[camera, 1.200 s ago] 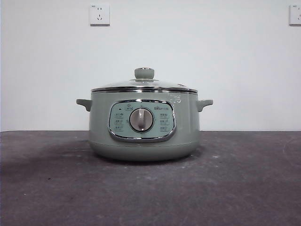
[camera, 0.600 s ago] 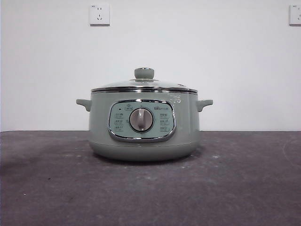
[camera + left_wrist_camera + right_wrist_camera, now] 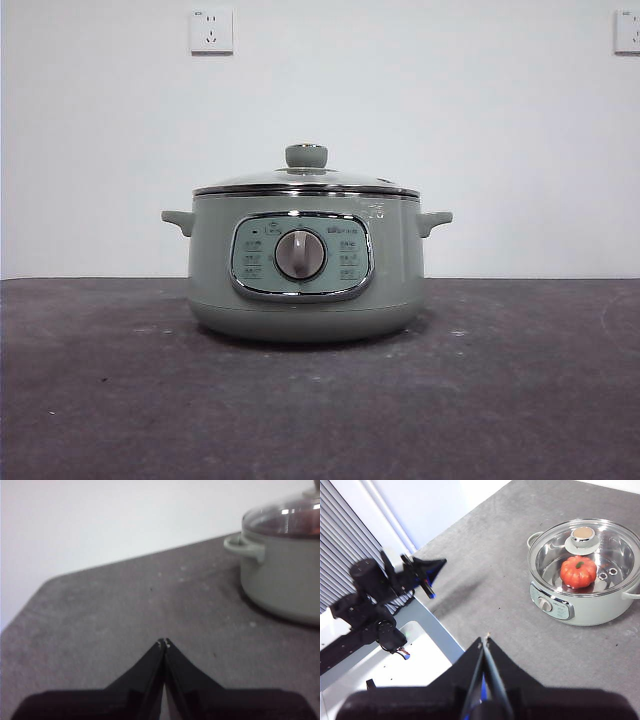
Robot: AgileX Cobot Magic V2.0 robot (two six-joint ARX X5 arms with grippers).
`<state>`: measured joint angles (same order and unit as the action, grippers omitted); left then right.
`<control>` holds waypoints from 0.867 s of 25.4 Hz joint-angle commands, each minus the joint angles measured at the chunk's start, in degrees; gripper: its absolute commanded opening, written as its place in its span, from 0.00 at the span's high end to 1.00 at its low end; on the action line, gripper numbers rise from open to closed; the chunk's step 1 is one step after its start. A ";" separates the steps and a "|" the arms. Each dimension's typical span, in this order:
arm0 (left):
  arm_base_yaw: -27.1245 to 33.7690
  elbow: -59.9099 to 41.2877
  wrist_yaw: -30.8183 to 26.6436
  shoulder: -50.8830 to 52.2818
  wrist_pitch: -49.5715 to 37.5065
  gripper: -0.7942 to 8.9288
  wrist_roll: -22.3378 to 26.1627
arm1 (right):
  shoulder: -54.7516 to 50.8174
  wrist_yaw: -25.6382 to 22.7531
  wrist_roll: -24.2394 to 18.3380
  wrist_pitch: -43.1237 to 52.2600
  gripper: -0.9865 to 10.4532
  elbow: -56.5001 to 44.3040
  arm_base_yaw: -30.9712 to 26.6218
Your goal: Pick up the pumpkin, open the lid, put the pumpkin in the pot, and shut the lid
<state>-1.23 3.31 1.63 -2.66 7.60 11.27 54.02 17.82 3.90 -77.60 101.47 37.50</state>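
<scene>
The sage-green pot [image 3: 305, 265] stands in the middle of the dark table, its dial facing the front view. The glass lid [image 3: 306, 181] rests shut on it, its green knob [image 3: 306, 155] on top. Through the lid in the right wrist view, the orange pumpkin [image 3: 578, 571] lies inside the pot [image 3: 580, 605]. My left gripper [image 3: 164, 642] is shut and empty, low over the table, to one side of the pot [image 3: 280, 575]. High above the table and well back from the pot, my right gripper [image 3: 485, 639] is shut and empty. The left arm's gripper [image 3: 432, 570] also shows there.
Two wall sockets [image 3: 212, 30] sit on the white wall behind the pot. The table's edge [image 3: 445, 630] runs beside the left arm's base, with a ribbed grey panel [image 3: 350, 540] beyond it. Bare grey tabletop [image 3: 520, 380] surrounds the pot.
</scene>
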 commanded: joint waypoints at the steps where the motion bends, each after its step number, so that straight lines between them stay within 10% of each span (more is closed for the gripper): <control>1: 0.20 -2.89 -0.15 2.03 -0.63 0.92 -1.14 | -0.11 -0.15 0.52 -1.16 0.91 -0.15 0.07; 22: 0.20 -3.19 -0.04 2.54 2.89 0.92 -2.64 | -0.09 -0.15 0.52 -1.16 0.91 -0.15 0.09</control>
<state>-1.23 1.04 1.63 -0.25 10.48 8.95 54.02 17.82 3.90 -77.60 101.47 37.50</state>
